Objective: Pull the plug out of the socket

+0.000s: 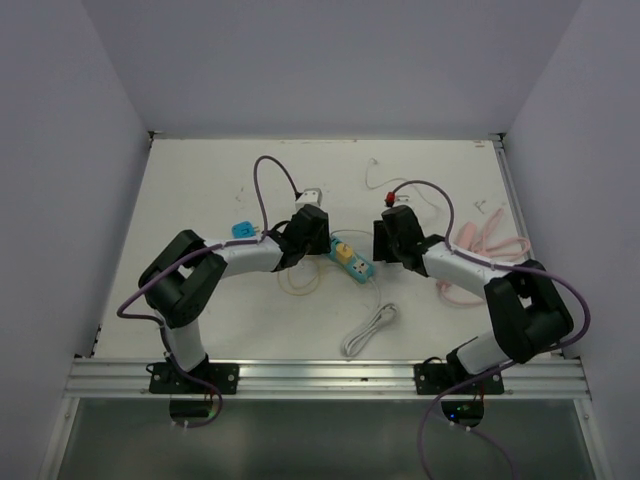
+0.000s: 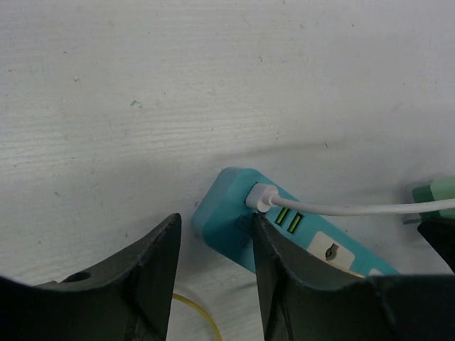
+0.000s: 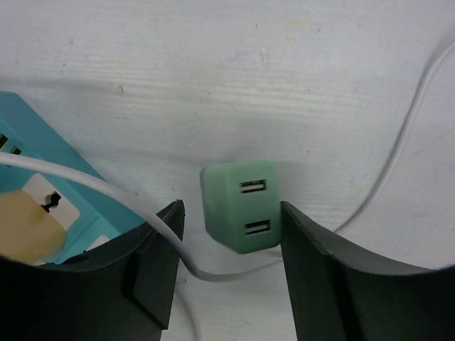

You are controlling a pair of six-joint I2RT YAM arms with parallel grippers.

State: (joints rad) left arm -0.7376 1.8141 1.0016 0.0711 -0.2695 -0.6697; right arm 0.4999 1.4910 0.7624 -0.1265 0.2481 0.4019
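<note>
The socket is a teal power strip (image 1: 352, 262) lying on the white table between the two arms. The green plug (image 3: 240, 206) lies off the strip on the table, with two slots on its face. My right gripper (image 3: 231, 213) is open around it: the plug sits close to the right finger, with a gap on the left. My left gripper (image 2: 217, 224) is open at the strip's (image 2: 227, 213) end, its right finger (image 2: 277, 263) lying over the strip's top. The green plug (image 2: 435, 193) shows at the right edge of the left wrist view.
A white USB cable (image 2: 355, 208) is plugged into the strip and runs past the green plug toward the back. A yellowish plug (image 3: 21, 234) sits in the strip. A pink cable (image 1: 480, 240) lies at the right, and a blue item (image 1: 241, 230) at the left.
</note>
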